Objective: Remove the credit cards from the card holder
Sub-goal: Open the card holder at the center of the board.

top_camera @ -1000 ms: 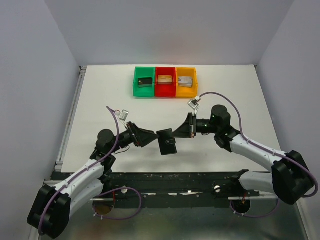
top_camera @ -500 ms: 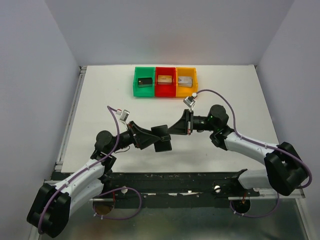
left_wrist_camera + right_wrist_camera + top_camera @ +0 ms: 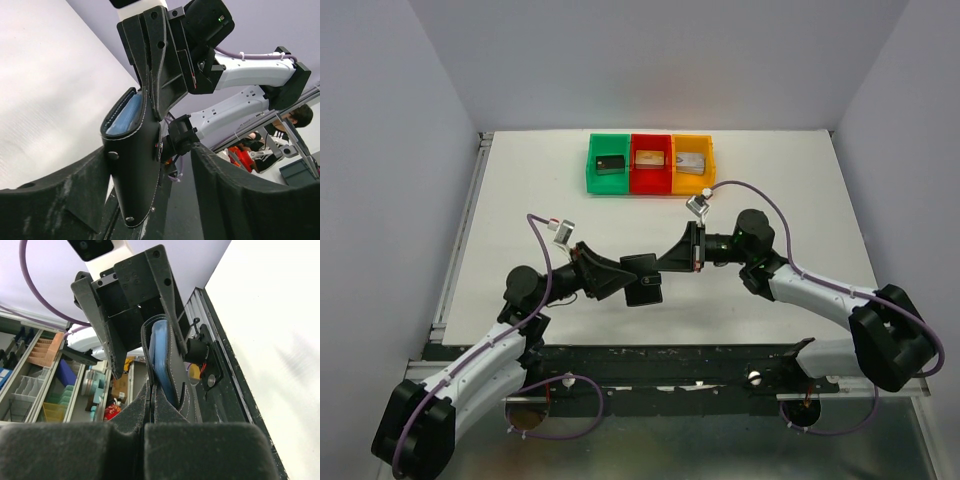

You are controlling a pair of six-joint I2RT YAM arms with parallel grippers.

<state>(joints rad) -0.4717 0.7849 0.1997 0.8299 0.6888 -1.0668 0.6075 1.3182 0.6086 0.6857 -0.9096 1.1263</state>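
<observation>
Hanging above the surface (image 3: 520, 200) between both arms, the card holder (image 3: 643, 285) is pinched by 1 flap in the right jaws; the left jaws stand open around the other. Probably light, floppy leather: grip each flap's edge.

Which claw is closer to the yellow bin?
Right. The right claw is a little nearer the robot than the yellow bin, pinching the card holder. The left claw is farther away, down-left, open around the holder.

card holder (image 3: 642, 280): you can read no text on it.
bins (image 3: 650, 185): no label you can read.
</observation>
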